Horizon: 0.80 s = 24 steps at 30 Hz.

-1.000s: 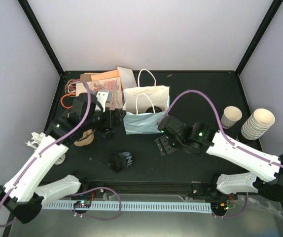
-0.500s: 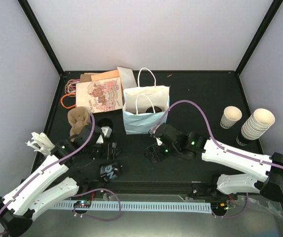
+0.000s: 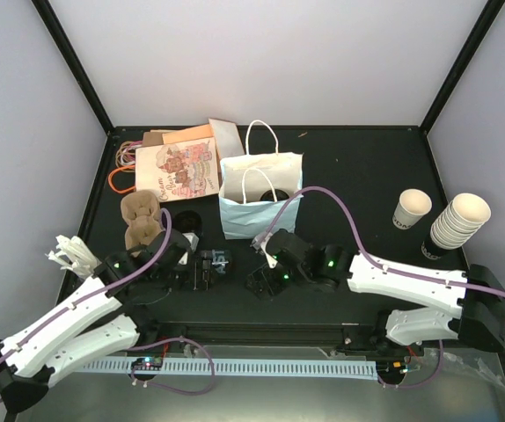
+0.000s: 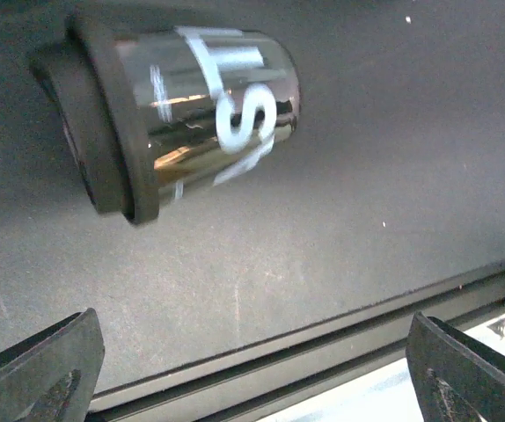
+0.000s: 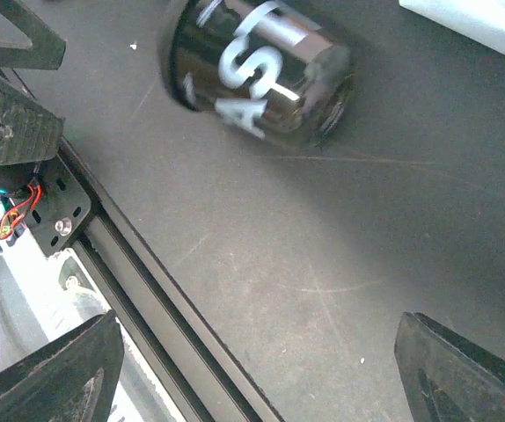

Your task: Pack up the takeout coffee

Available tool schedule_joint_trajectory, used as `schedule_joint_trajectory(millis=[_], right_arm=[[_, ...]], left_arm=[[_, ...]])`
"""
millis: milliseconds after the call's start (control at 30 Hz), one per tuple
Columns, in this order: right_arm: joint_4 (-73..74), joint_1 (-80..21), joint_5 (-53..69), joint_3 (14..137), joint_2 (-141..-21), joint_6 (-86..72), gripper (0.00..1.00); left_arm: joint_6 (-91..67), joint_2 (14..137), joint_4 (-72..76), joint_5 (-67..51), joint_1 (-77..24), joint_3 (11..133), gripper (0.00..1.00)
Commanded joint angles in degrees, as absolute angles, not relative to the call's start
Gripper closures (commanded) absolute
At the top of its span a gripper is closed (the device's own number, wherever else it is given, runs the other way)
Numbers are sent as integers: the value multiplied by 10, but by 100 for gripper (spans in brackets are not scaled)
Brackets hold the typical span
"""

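Right now the takeout coffee (image 4: 208,105) lies on its side on the dark table (image 3: 358,167), well in from the near edge. It is a glossy dark cup with white lettering and a black lid (image 4: 103,123). In the left wrist view the lid faces the left of the picture and the cup's base the right. The cup sits between the two arms and nothing touches it.

The left fingers (image 4: 41,369) are spread wide and released, with only bare table and the edge rail between them and the cup beyond their tips. The right fingers (image 5: 50,378) are equally spread and hold nothing, the cup lying well ahead of them.

Behind the cup, apart from it, a white and pale blue paper bag (image 3: 261,211) stands upright with its handles up and a black round shape (image 3: 266,189) showing inside. A brown pulp carrier (image 3: 142,221) lies to the left. Flat printed bags (image 3: 178,167) lie in the far left corner. On the right stand a single lidless cream cup (image 3: 413,209) and a stack of such cups (image 3: 459,220).
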<state>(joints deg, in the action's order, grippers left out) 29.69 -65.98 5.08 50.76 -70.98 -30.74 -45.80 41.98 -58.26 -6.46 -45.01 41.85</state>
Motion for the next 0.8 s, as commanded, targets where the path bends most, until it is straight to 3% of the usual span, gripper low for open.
schedule_joint_trajectory(millis=[0,233,567,633,767], right_arm=[[252,-666,28,513,-725,-306,14],[228,-666,-41,512,-719,-300,17],[327,-666,-173,540,-678,-206,7],[352,-665,-164,550,-670,-193,0],[386,-664,-101,568,-660,-173,0]], left_arm=[[-493,390,-569,-15,-438,417,3],[-486,310,-494,-30,-363,356,3],[-404,362,-424,-151,-230,341,2],[-394,370,-419,-169,-212,342,2],[-375,386,-419,-182,-196,350,2]])
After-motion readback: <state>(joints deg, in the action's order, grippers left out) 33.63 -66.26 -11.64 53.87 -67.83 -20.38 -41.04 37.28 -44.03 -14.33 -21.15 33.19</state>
